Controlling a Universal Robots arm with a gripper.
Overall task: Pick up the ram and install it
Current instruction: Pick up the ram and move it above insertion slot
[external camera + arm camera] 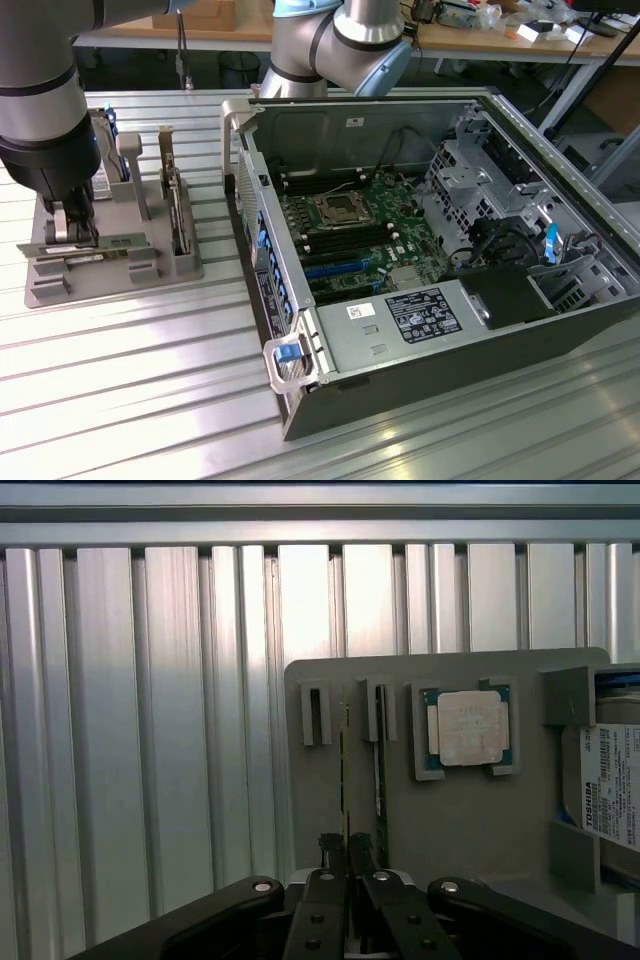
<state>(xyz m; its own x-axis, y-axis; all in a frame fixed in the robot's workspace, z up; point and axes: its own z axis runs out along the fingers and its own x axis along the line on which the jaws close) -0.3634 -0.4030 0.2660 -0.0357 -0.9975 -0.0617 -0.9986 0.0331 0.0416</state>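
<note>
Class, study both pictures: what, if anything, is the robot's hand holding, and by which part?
The hand is shut on the ram, pinching its thin upper edge while it is held up above the grey holder.

Open case (pixel 420 385) sits on the ribbed table (pixel 130 400), motherboard (pixel 350 240) exposed; just beside it a grey holder (pixel 185 265) carries a processor (pixel 468 728) and hard drive (pixel 612 790).

Ribbed aluminium table (pixel 150 400), grey parts holder (pixel 110 275) toward the exterior view's left, open computer case (pixel 450 385) just beside it
</note>
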